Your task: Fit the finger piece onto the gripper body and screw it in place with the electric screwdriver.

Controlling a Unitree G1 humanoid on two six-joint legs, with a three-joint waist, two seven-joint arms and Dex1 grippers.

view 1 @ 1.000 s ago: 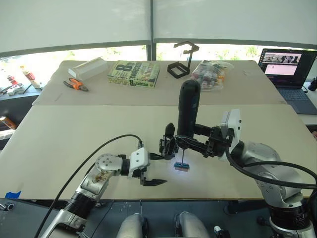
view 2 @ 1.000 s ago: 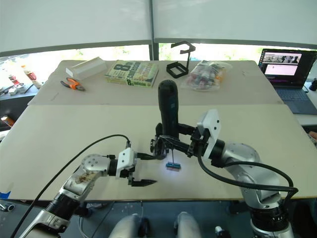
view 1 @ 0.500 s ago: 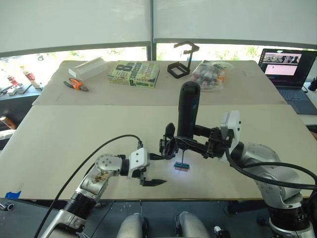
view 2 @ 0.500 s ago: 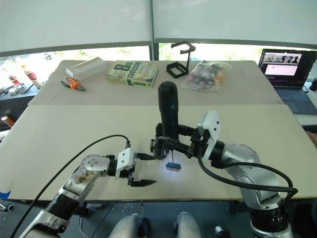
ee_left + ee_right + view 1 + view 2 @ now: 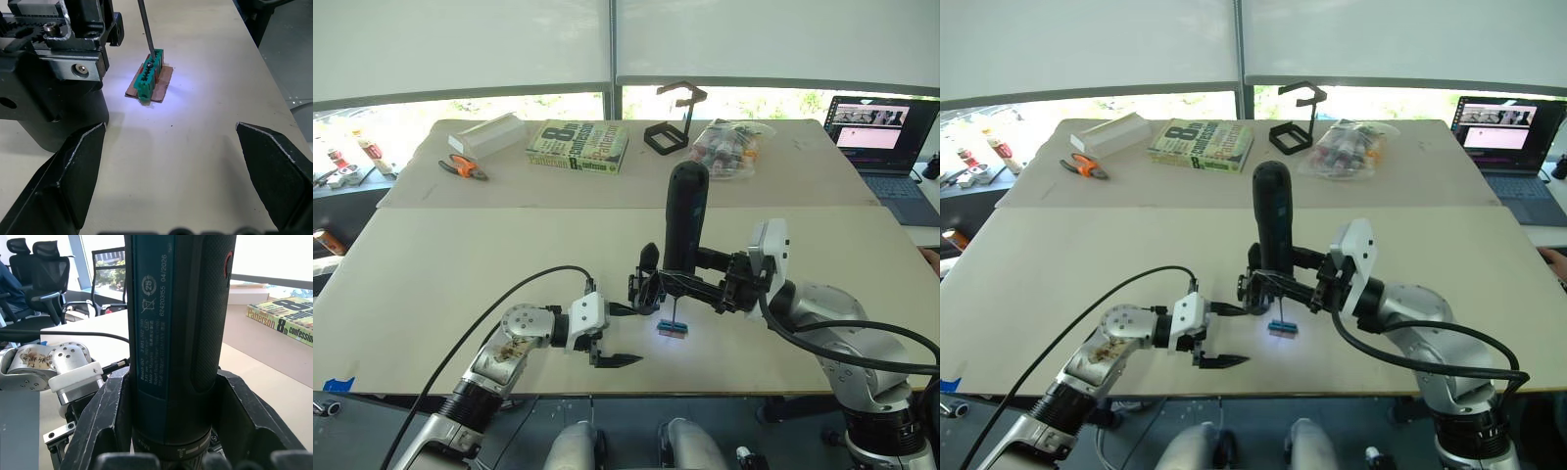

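At mid-counter, the right gripper (image 5: 710, 284) has its jaws clenched on the thick black pen-shaped electric screwdriver (image 5: 684, 217), upright, silver bit tip lit and touching the small green-and-brown block (image 5: 150, 78). Left gripper (image 5: 615, 335) jaws spread wide, one finger against the black metal-trimmed gripper body (image 5: 647, 287). Finger piece: can't pick out. Judgement: keep driver vertical, press lightly.
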